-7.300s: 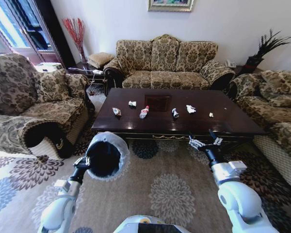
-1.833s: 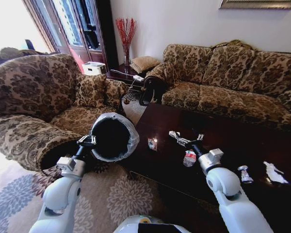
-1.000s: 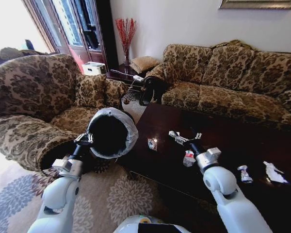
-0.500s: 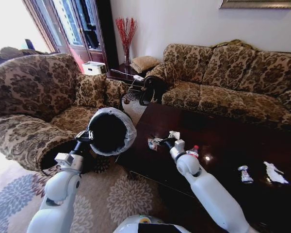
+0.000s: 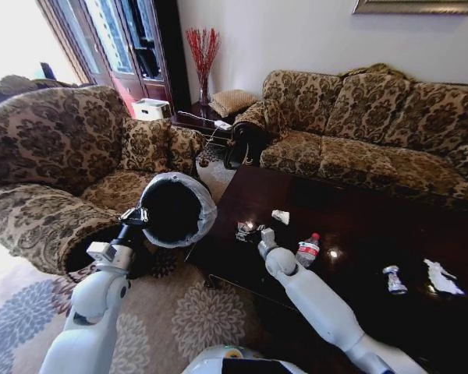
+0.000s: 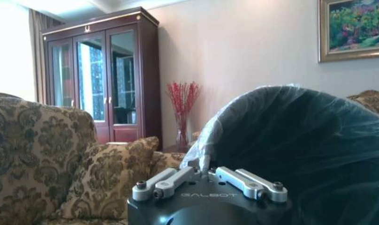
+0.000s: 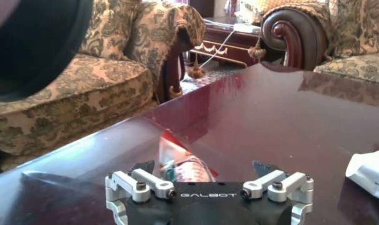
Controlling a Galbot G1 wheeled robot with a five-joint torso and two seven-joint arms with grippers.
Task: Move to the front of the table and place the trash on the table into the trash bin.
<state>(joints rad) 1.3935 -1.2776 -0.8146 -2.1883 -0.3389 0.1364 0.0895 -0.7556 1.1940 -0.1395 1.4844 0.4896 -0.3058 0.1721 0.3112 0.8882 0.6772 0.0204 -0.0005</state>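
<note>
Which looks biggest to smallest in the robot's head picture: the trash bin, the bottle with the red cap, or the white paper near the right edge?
1. The trash bin, held up by the left gripper; it is also nearer the camera.
2. and 3. The bottle and the white paper look about alike, so I won't rank them.

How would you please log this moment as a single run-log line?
left gripper: holds trash bin beside table | right gripper: open around wrapper at table corner | bottle: lying on table
</note>
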